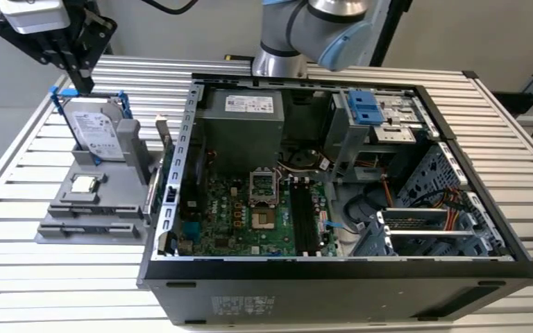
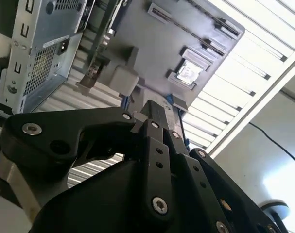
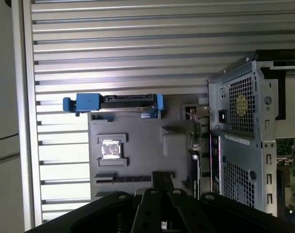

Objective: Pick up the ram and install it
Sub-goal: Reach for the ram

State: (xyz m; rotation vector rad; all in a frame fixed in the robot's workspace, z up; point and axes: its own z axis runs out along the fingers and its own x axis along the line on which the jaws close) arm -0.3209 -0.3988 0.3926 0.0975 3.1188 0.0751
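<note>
My gripper hangs shut and holds nothing, high above the far left corner of the grey parts holder, over the upright hard drive. Both wrist views look down past the closed fingertips at that holder. A thin stick standing on edge in a long slot at the holder's near end looks like the ram, seen edge-on; I cannot make out its face. Inside the open computer case, black memory slots lie on the green motherboard.
A small silver processor chip lies flat on the holder, also seen in the first wrist view as the chip. The hard drive sits in a blue caddy. The case wall rises right beside the holder. Everything rests on a slatted metal table.
</note>
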